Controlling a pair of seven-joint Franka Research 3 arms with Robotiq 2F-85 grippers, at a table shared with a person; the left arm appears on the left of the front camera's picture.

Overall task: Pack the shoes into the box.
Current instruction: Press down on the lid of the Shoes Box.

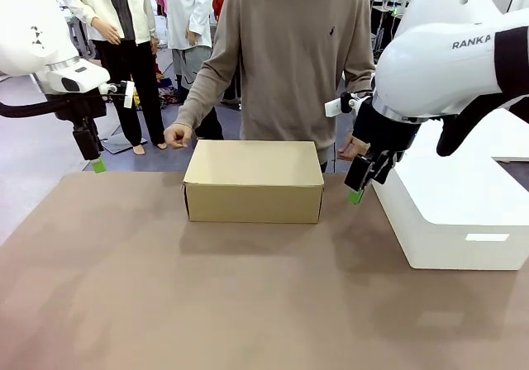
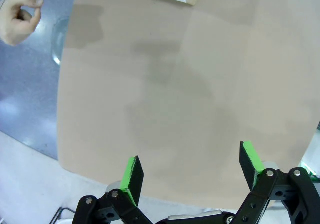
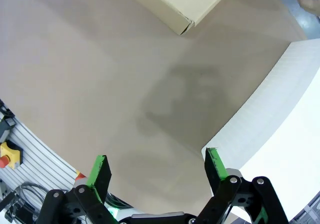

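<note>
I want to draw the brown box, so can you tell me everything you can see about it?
The box is plain tan cardboard, shaped like a low rectangle, with its flat lid shut. It sits flat on the brown table, near the far edge, right in front of the person. One short end carries a white label, seen from the left wrist camera. Nothing touches it: both grippers hang apart from it, and the person's hands are held just behind its corners.

It looked like a robotics lab: beyond the brown table (image 1: 124, 287) stood clothed mannequins on a blue-grey floor (image 1: 33, 151).
</note>
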